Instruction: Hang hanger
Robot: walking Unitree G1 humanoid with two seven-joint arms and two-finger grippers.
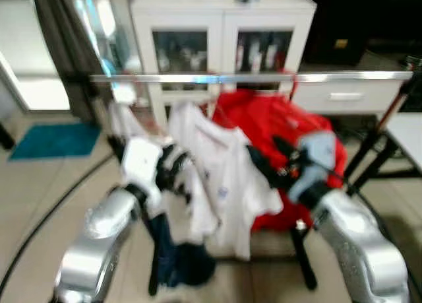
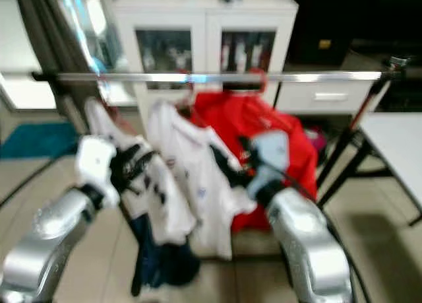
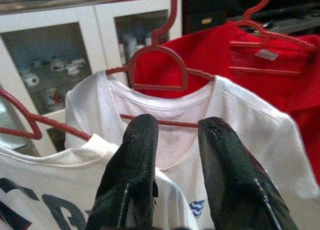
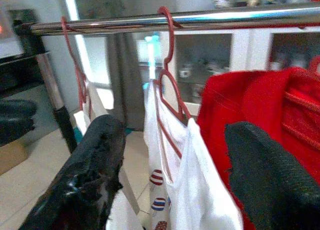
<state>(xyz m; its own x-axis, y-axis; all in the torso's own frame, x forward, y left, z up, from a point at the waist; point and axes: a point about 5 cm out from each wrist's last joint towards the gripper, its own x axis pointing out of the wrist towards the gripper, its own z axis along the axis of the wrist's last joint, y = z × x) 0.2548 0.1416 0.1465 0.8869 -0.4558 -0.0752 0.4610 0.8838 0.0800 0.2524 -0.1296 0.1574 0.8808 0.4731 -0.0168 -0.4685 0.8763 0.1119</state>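
A chrome rail (image 1: 264, 77) runs across in front of me. From it hang a printed white shirt (image 3: 30, 190), a plain white shirt (image 1: 224, 177) and a red shirt (image 1: 277, 118), each on a red hanger. The plain shirt's hanger (image 3: 157, 64) has its hook (image 4: 167, 29) over the rail. My left gripper (image 3: 177, 140) is open just in front of that shirt's collar, with nothing between its fingers. My right gripper (image 4: 175, 155) stands wide open beside the white and red shirts, below the rail. The head views are blurred.
A white glass-door cabinet (image 1: 217, 26) stands behind the rail. The rack's black legs (image 1: 303, 257) reach the tiled floor, and a dark blue garment (image 1: 184, 263) hangs low. A teal mat (image 1: 53, 139) lies at left, a white table (image 1: 409, 134) stands at right.
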